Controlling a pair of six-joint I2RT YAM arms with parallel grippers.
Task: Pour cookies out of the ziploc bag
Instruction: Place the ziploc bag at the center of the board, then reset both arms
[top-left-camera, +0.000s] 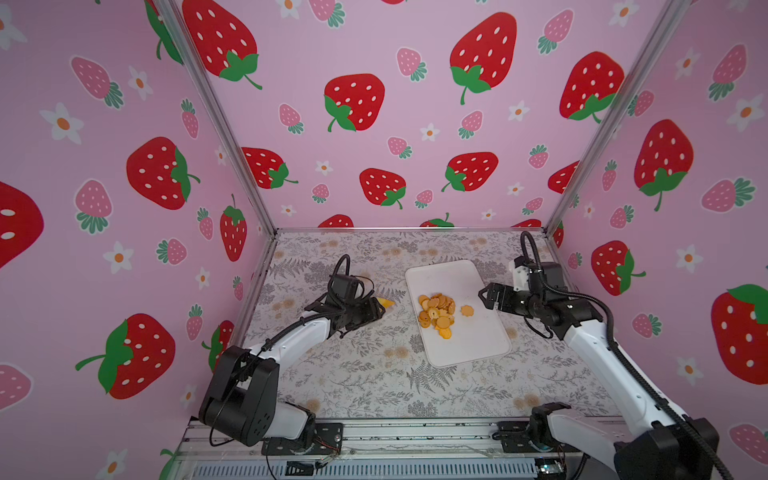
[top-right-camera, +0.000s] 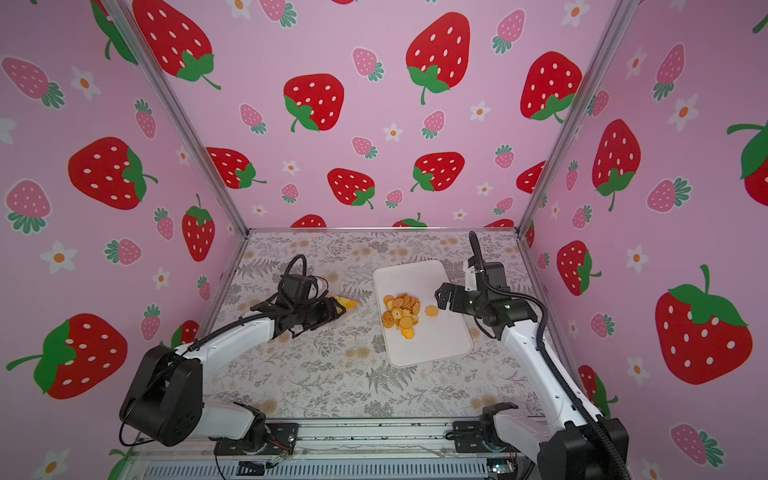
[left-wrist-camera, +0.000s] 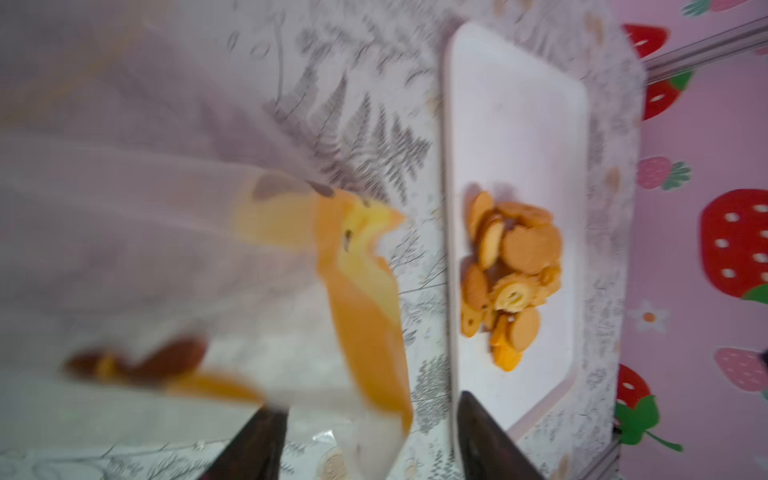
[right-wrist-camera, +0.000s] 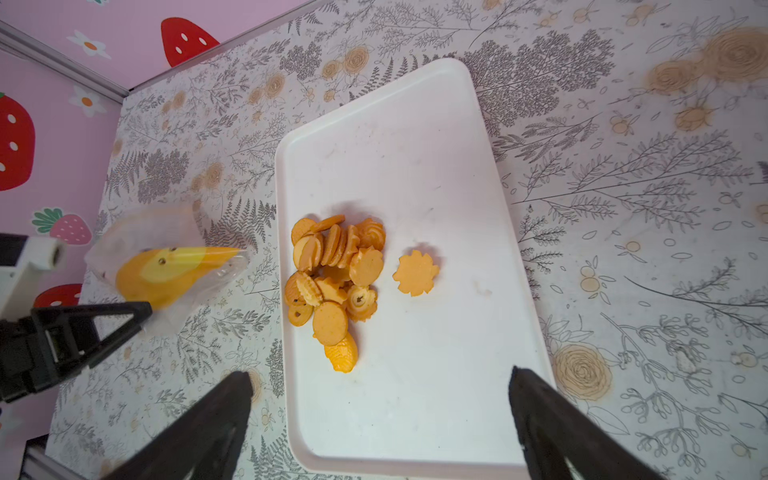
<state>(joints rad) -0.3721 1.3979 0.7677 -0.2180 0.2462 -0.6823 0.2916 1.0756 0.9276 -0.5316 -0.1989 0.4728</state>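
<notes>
Though half-hidden overhead, ziploc bag (left-wrist-camera: 357, 316) fills wrist view.

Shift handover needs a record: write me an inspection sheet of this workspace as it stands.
Surface: floral tablecloth, lying flat.
Job's things: cookies heaped on white tray, one apart; ziploc bag off the tray, blurred, at left pincer.
Clutter: nothing seen.
Pincers: left pincer open at the bag; right pincer open, empty, beside tray.
Cables: black cables loop over both wrists, clear of tray.
Surroundings: pink strawberry-print walls, metal frame posts.
</notes>
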